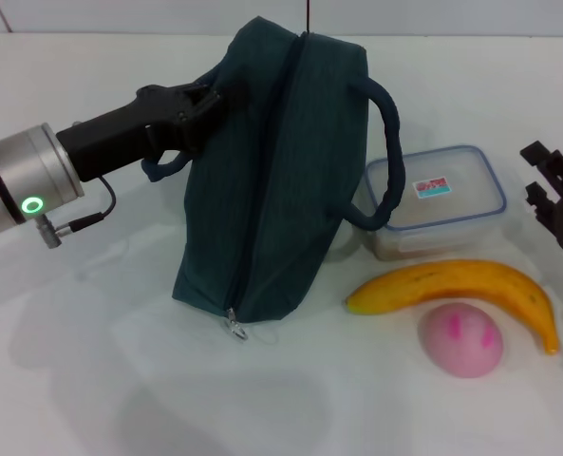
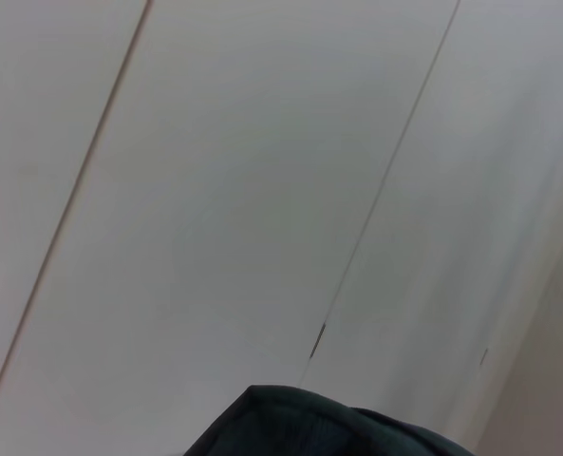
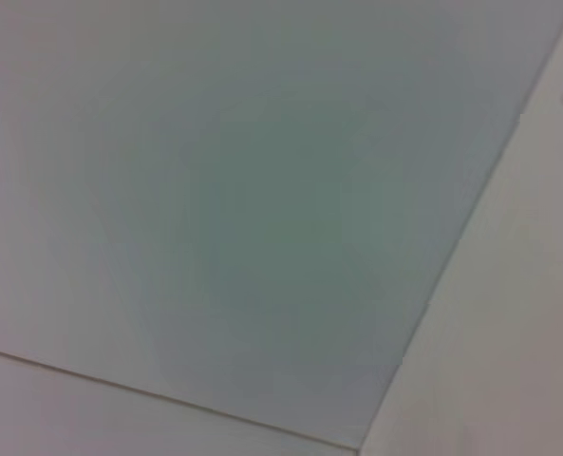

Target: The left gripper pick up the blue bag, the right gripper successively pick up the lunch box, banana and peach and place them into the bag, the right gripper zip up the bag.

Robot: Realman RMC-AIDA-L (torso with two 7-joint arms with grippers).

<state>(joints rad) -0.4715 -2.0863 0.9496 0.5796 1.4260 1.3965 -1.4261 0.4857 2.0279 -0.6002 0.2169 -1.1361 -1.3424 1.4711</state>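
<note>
The blue bag [image 1: 281, 180] stands tilted on the white table, its long zipper running down to a metal ring pull [image 1: 235, 329]. My left gripper [image 1: 203, 106] reaches in from the left and is shut on the bag's upper side near one handle. A corner of the bag [image 2: 328, 429] shows in the left wrist view. Right of the bag sits the lunch box [image 1: 438, 199], partly behind the other handle. In front of it lie the banana [image 1: 461, 285] and the peach [image 1: 461, 337]. My right gripper [image 1: 544, 176] hangs open at the far right, apart from the box.
The white table [image 1: 91, 361] stretches wide in front of and left of the bag. A seam between table and wall runs along the back. The right wrist view shows only a pale surface [image 3: 262, 209] with seams.
</note>
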